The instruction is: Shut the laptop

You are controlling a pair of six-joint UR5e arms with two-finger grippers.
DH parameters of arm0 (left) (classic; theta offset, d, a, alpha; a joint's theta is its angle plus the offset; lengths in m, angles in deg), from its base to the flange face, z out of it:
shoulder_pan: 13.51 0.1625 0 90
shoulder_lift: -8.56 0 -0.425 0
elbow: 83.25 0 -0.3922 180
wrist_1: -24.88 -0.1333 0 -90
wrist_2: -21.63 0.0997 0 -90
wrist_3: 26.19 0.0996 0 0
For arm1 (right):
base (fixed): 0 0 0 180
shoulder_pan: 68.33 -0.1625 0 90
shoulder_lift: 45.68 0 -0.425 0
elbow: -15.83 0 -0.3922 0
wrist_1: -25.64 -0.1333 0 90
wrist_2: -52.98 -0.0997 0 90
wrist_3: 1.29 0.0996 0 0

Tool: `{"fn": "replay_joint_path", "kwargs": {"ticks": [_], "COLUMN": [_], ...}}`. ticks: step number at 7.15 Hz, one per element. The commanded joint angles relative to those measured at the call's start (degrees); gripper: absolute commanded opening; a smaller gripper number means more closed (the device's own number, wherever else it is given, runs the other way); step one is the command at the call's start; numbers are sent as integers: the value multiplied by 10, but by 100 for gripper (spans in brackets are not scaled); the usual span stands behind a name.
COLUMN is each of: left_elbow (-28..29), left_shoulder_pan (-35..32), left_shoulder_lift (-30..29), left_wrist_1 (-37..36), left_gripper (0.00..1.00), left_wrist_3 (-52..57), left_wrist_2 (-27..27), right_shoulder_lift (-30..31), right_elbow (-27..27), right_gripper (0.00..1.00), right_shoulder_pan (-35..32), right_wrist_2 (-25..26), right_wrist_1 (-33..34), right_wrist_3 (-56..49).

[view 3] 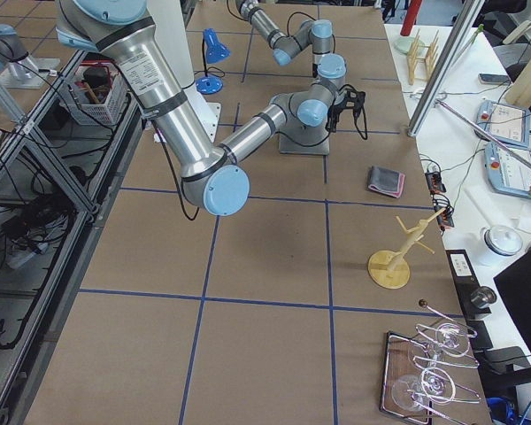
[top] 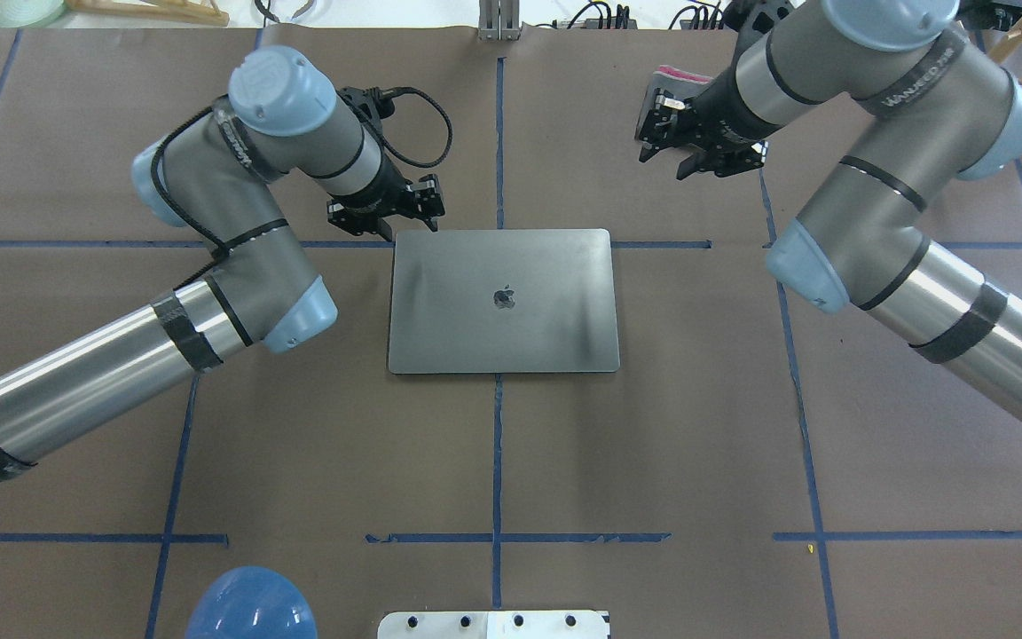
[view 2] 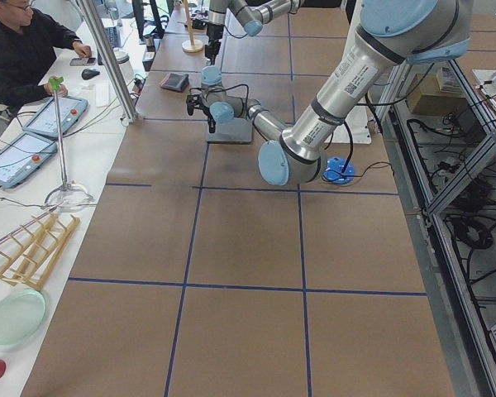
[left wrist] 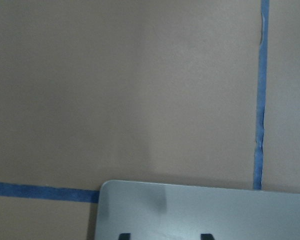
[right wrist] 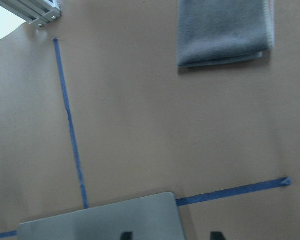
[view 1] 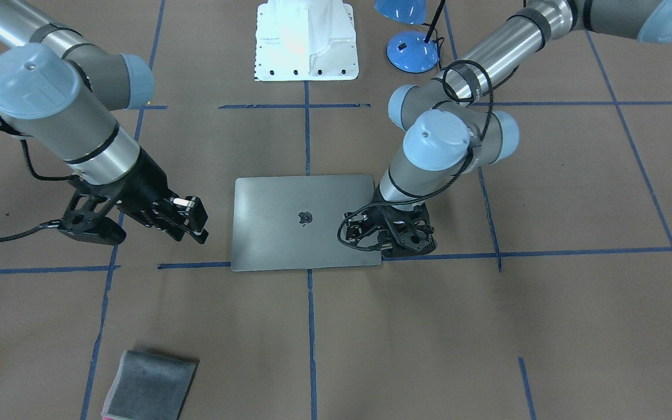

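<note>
The laptop (view 1: 277, 227) lies flat on the brown table with its lid down and the apple logo up; it also shows in the overhead view (top: 502, 302). My left gripper (view 1: 385, 248) points down over the lid's corner farthest from the robot on my left side. In the left wrist view the left gripper (left wrist: 165, 236) shows two fingertips apart above the lid (left wrist: 205, 210), open and empty. My right gripper (view 1: 196, 224) hovers beside the laptop's other side, apart from it. In the right wrist view the right gripper (right wrist: 171, 235) is open and empty, near the laptop corner (right wrist: 105, 222).
A folded grey cloth (view 1: 149, 388) with a pink edge lies beyond my right gripper, also in the right wrist view (right wrist: 222, 32). A blue lamp (view 1: 412, 49) and the white robot base (view 1: 307, 41) stand at the robot's side. Blue tape lines cross the table.
</note>
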Motion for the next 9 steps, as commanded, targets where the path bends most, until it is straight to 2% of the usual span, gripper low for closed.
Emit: {"fn": "replay_joint_path", "kwargs": {"ticks": [1,2,3,5,6,7,8,9], "left_elbow": [-74,-113,-145,-170,-177,-167,-152,-149], "left_shoulder_pan": [-58,-89,-108,-178,-222,-259,-296,-335], "left_shoulder_lift": [85,133,182,278,328,352,378,383], "left_wrist_1": [-4,-11,-12,-12,-12,-13,-23,-67], "left_gripper": [100,100,100,100,100,100,100,100], "left_wrist_3": [66,108,176,301,394,459,513,576], "left_wrist_2": [-61,-62,-63,-77,-88,-99,-114,-127], "right_shoulder_lift": [97,154,219,329,366,390,393,394], "right_elbow": [-87,-133,-161,-186,-180,-162,-124,-91], "right_gripper": [100,100,100,100,100,100,100,100], "right_shoulder_pan": [-32,-39,-60,-133,-171,-221,-279,-328], "right_wrist_2": [-15,-7,-10,-17,-17,-38,-88,-112], "right_wrist_1": [89,134,133,132,134,135,135,134], "right_wrist_3": [-142,-232,-312,-490,-576,-652,-720,-778]}}
